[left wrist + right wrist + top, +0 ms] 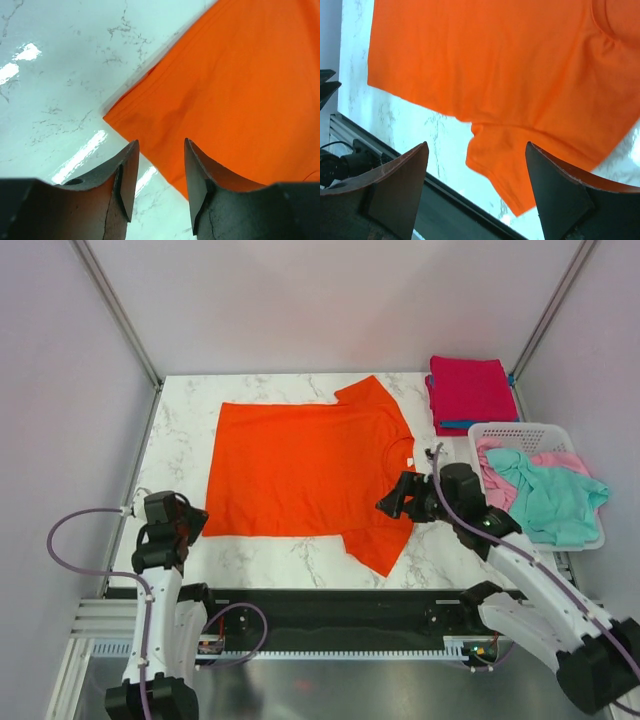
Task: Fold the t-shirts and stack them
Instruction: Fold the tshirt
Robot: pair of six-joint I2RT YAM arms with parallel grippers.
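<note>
A bright orange-red t-shirt lies spread flat on the marble table, collar to the right, sleeves pointing far and near. My left gripper is open and empty, hovering at the shirt's near-left hem corner. My right gripper is open and empty above the shirt near the collar, over the near sleeve. A folded magenta t-shirt lies on a blue one at the back right. A teal t-shirt and a pink one lie crumpled in the basket.
A white slotted basket stands at the right edge of the table. A black rail runs along the near edge, also in the right wrist view. Grey walls enclose the table on three sides.
</note>
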